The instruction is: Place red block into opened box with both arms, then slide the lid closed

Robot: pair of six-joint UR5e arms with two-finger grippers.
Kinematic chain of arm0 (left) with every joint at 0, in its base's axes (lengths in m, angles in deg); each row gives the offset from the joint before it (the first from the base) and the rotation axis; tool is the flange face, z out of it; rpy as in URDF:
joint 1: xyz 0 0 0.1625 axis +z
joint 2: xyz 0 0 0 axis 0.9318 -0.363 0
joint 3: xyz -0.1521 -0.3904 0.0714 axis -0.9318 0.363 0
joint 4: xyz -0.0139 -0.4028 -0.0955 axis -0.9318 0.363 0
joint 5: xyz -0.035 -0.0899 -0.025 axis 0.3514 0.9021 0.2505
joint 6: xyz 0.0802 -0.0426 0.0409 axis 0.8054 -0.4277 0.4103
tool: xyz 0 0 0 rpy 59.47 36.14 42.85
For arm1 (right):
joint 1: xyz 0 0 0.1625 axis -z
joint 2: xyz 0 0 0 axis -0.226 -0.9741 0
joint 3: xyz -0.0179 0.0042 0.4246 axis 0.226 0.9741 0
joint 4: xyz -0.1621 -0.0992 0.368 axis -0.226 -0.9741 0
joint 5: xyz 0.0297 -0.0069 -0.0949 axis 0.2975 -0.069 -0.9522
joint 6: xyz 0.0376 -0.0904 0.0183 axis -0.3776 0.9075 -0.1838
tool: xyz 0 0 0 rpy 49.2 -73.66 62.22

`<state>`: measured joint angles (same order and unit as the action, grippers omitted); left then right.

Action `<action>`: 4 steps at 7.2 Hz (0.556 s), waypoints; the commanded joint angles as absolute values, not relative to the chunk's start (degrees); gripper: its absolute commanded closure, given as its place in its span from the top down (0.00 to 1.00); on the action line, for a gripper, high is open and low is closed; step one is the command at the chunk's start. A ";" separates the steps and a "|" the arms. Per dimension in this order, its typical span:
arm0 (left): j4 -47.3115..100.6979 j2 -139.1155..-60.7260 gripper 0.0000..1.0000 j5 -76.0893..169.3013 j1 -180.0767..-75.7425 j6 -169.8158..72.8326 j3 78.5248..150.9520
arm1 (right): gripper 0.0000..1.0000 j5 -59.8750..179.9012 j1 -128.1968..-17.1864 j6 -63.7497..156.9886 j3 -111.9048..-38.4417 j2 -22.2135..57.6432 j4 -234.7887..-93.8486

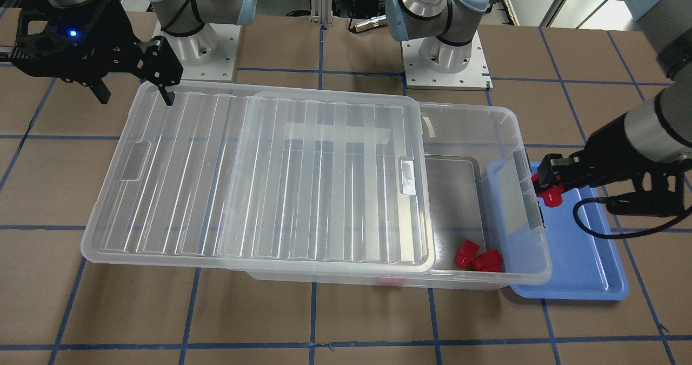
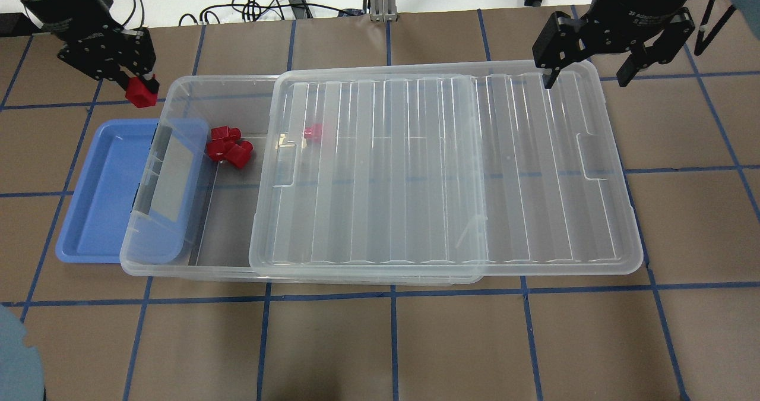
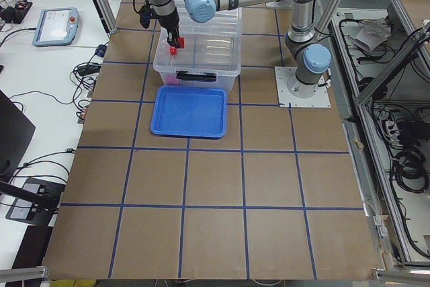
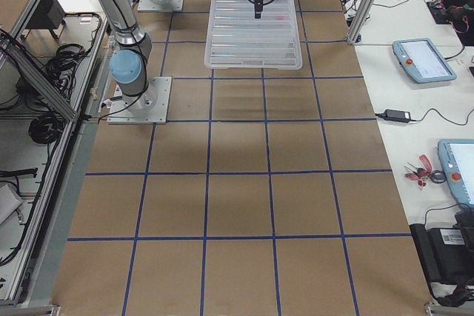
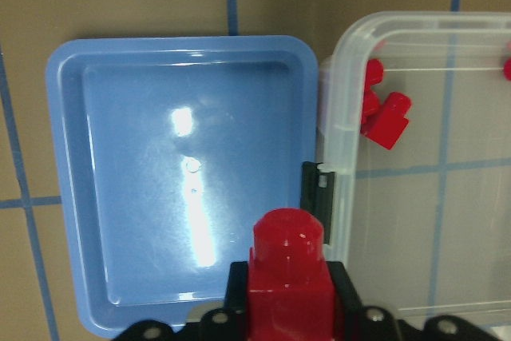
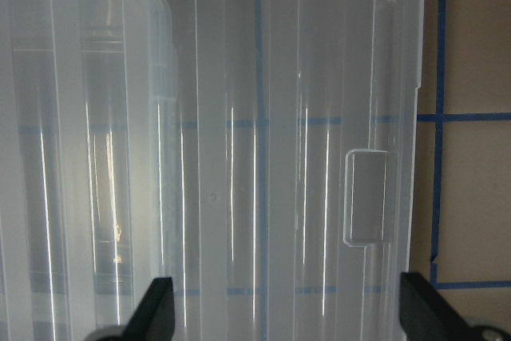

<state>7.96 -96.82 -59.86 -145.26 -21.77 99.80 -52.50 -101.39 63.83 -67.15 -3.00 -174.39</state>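
Note:
My left gripper is shut on a red block, held above the far corner of the blue tray, just outside the box's open end. In the left wrist view the red block sits between the fingers, over the tray's edge next to the box rim. The clear box is open at that end, and three red blocks lie inside. Another shows through the lid, which is slid partway off toward my right. Over the lid's far end hangs my right gripper, open and holding nothing.
The blue tray lies against the box's open end, partly under its rim. The black latch of the box sits at that end. Both arm bases stand behind the box on the brown gridded table.

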 commanded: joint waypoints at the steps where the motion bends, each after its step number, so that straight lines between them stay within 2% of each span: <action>1: 6.05 -96.32 0.00 -59.74 -148.25 -28.29 106.00 | 1.00 -52.57 -101.39 63.82 -67.17 -3.35 -174.23; 4: -4.48 -96.06 0.00 -60.09 -149.22 -28.49 115.33 | 1.00 -52.66 -101.39 63.91 -67.26 -3.71 -174.06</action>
